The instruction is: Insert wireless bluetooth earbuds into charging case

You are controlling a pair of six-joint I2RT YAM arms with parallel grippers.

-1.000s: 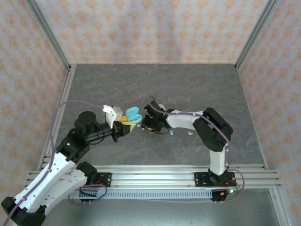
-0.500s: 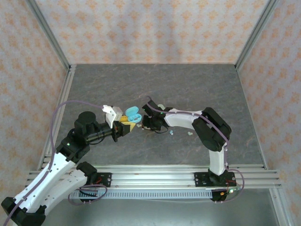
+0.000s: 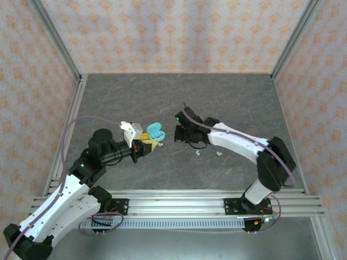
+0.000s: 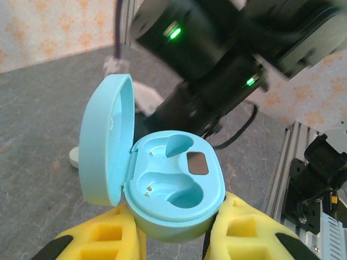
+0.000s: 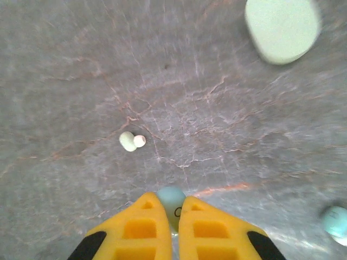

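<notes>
The left gripper (image 4: 173,233) clamps the open charging case (image 4: 176,187) between its jaws, both wells empty. The right gripper (image 5: 174,208), jaws narrow, pinches one earbud (image 5: 169,196) over the tabletop (image 5: 81,65); a loose earbud (image 5: 130,141) lies below. Nothing is inserted yet.

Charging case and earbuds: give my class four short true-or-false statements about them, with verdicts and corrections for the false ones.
1. The left end effector holds the case with its lid open. True.
2. Both wells of the case hold earbuds. False: both wells are empty.
3. The right end effector is shut on a blue earbud. True.
4. No earbud lies on the table. False: a pale earbud lies there, ahead of the right end effector.
</notes>
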